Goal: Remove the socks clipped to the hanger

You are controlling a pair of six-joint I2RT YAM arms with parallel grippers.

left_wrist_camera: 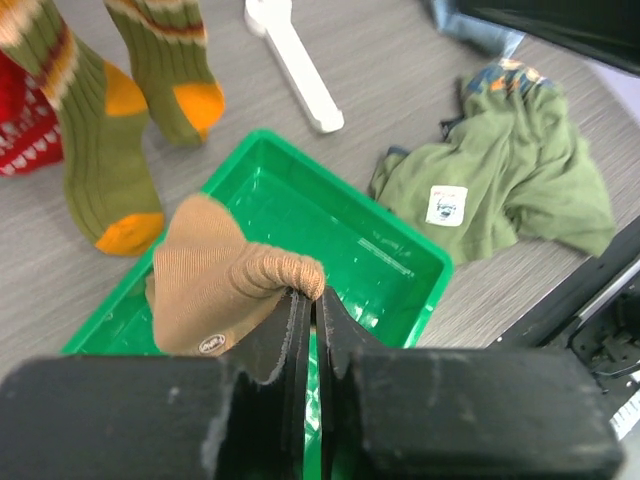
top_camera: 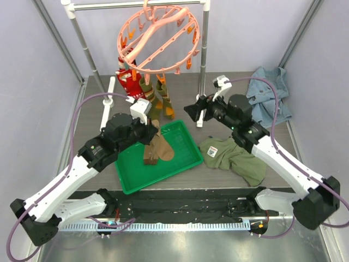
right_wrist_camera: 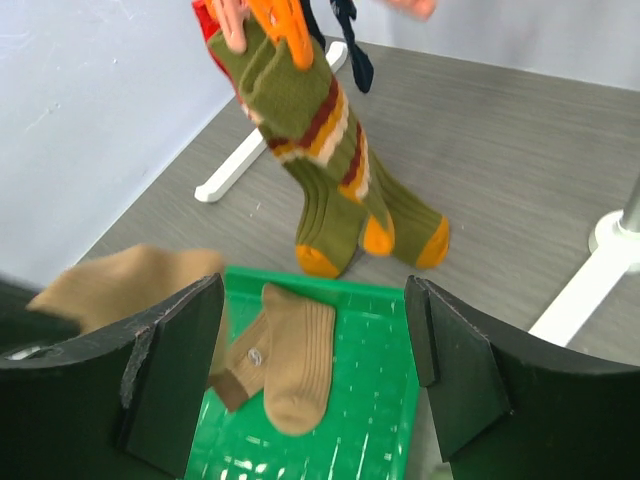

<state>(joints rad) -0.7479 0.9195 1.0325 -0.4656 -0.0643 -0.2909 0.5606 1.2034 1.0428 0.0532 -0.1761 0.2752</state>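
The left claw (left_wrist_camera: 310, 300) is clenched on a fold of a tan sock (left_wrist_camera: 215, 280), a soft ribbed knit that drapes to one side of the flat black pads and hangs over the tray (left_wrist_camera: 400, 260). The tray is a shallow rectangle of glossy green plastic on the grey wood-grain desk (left_wrist_camera: 400, 80). A second tan sock (right_wrist_camera: 290, 365) lies flat inside it, bent at the heel, with its darker brown cuff toward the near side. Right of the tray, a crumpled olive shirt (top_camera: 234, 155) with a small white label rests on the desk.

The right claw (right_wrist_camera: 315, 300) is spread wide and grips nothing, facing the tray and the hanging socks from the right.

Beyond the tray, two olive socks (right_wrist_camera: 320, 150) hang clipped by their cuffs to pink and orange pegs (right_wrist_camera: 280, 25). Their long axes are near vertical, with orange toes and heels lowest and striped bands above. A red sock (top_camera: 128, 82) with white pattern hangs just left of them. All hang from the round pink hanger (top_camera: 158, 41), its spoked ring tilted, hooked on a white rack (top_camera: 136, 5). A denim garment (top_camera: 270, 93) lies far right.
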